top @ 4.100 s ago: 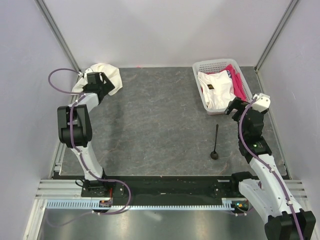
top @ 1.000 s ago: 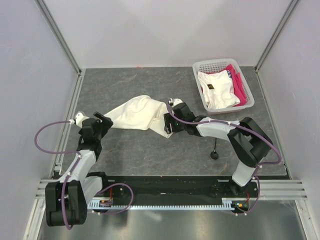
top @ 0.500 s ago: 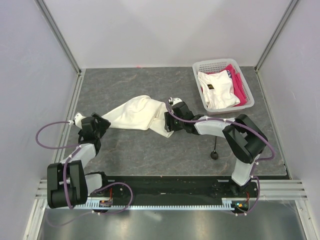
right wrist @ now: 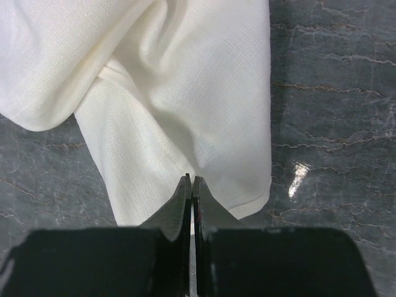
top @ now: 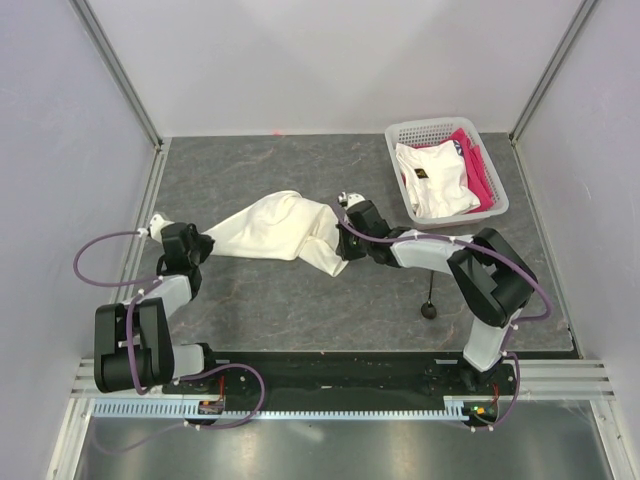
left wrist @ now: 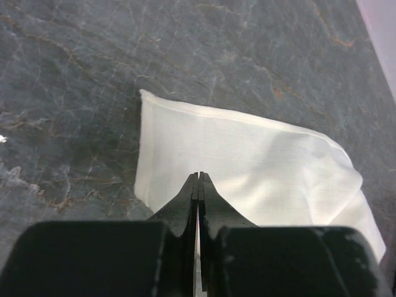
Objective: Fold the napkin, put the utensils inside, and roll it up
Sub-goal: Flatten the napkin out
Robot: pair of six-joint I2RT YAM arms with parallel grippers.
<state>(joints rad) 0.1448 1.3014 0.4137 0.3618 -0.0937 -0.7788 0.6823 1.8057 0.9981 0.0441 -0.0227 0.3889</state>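
Spreading looks to be the step in hand: the napkin (top: pixel 275 228) lies on the table (top: pixel 300 165) as a bunched, twisted band running from the left side toward the middle, and it needs to lie flat before any fold will hold. The left hand (top: pixel 203 243) is clenched on the cloth's left end, its fingers pressed together over the near hem close to a corner. The right hand (top: pixel 343 232) is clenched on the hem at the other end, just beside a rounded corner, with a thick diagonal crease rising behind its fingertips. Both pinches look shallow, close to the edge, so the thin cloth could slip out under a hard tug. The better move is probably to raise both ends together just off the table and draw them apart evenly until the twist opens. The sheet can then be laid down with the far part touching first, so it drapes smooth instead of piling up. Pulling with one arm alone would likely drag the whole cloth sideways. The spoon (top: pixel 429 308) rests near the front right, well apart from the napkin and partly hidden under the right forearm. That arm should swing wide of it so the spoon is not knocked away. The basket (top: pixel 398 135) in the far right corner is clear of the work.
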